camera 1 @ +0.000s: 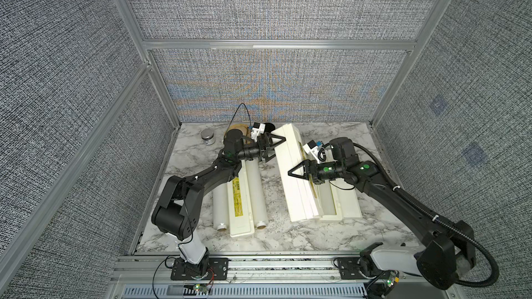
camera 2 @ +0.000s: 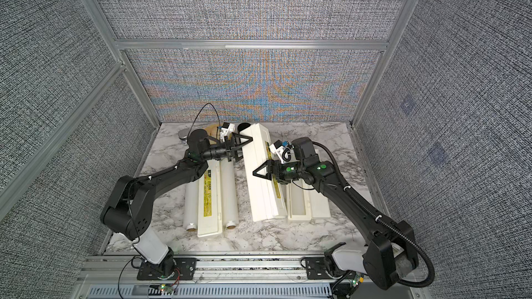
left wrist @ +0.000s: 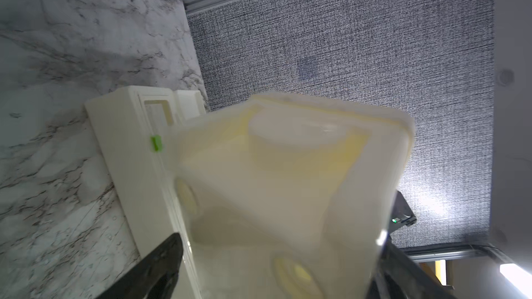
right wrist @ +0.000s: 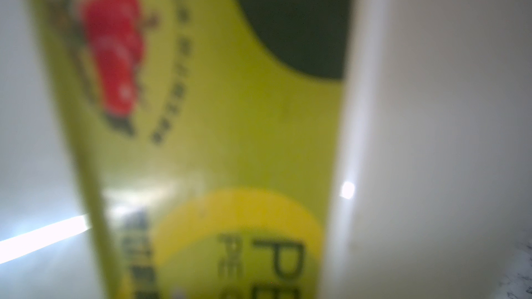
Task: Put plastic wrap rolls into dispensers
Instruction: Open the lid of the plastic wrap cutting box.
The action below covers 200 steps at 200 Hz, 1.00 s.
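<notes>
The coming move turns, I judge, on how the two loose rolls lie against the middle dispenser (camera 1: pixel 292 197). All three run lengthwise from the table's (camera 1: pixel 273 240) front edge toward its back edge and are nearly parallel, so a roll needs a sideways carry and little turning. The inner roll (camera 1: pixel 257 191) lies on the table between the closed dispenser (camera 1: pixel 240 211) and the middle dispenser, just beside the first and apart from the second. The outer roll (camera 1: pixel 221 205) lies along the closed dispenser's other side, toward the left edge. The left gripper (camera 1: pixel 277 147) hovers at the back end of the middle dispenser with its fingers spread wide, grasping nothing that I can make out. In the left wrist view that box's end fills the gap between the fingers (left wrist: pixel 155 266), and contact cannot be told. From this gripper the inner roll lies toward the front edge and a little to the left, so the left arm is plainly the nearer. The right gripper (camera 1: pixel 290 172) lies over the middle dispenser's midlength, turned so that one finger hides the other. Whether it clasps the box or its lid cannot be told, though the yellow-green label (right wrist: pixel 230 139) fills its wrist view. A third dispenser (camera 1: pixel 349 205) lies open toward the right edge, and whether its trough holds a roll is unclear.
</notes>
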Each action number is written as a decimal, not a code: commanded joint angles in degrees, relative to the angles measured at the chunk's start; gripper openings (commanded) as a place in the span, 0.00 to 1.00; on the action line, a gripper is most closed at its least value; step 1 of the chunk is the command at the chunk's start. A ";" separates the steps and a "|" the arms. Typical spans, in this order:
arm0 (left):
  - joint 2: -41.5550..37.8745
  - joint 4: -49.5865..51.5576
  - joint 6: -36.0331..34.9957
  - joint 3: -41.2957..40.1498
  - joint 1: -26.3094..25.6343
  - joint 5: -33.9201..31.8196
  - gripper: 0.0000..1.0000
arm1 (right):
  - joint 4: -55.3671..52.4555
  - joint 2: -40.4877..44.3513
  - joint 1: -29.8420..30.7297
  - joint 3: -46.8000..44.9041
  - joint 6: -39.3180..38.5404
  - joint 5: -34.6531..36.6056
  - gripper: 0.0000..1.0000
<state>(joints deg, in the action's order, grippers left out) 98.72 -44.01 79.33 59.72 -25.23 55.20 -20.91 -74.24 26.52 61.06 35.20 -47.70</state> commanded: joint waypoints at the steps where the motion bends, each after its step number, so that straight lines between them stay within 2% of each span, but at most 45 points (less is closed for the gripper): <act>1: 0.23 -9.16 5.30 0.39 -0.62 0.35 1.00 | 6.62 -0.35 0.25 -0.31 1.36 -6.48 0.82; 35: -1.76 0.35 0.01 -0.30 -0.87 -1.10 0.98 | 10.99 -0.21 0.20 -1.79 4.03 -7.57 0.82; 86: -1.17 0.16 0.65 -0.48 -1.30 -1.15 0.86 | 12.77 -1.59 0.17 -1.98 4.42 -8.75 0.85; 110: -1.10 -2.35 1.75 -1.00 -1.83 -0.42 0.88 | 15.63 -2.55 -0.13 -1.95 5.81 -9.93 0.87; 131: -0.42 -9.10 5.64 -1.59 -2.40 1.87 0.97 | 21.39 -3.59 -0.33 -2.67 9.63 -12.95 0.87; 156: -0.21 -16.73 10.05 -2.85 -2.54 3.27 0.99 | 26.62 -3.72 -0.28 -3.49 13.52 -15.27 0.87; 200: -2.06 -8.65 5.29 -2.77 -1.94 2.72 0.91 | 23.75 -3.78 -0.55 -3.14 12.83 -14.94 0.87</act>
<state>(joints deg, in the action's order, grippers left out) 97.67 -55.11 86.96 56.73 -27.46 55.94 0.62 -78.11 25.93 57.36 48.95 -60.62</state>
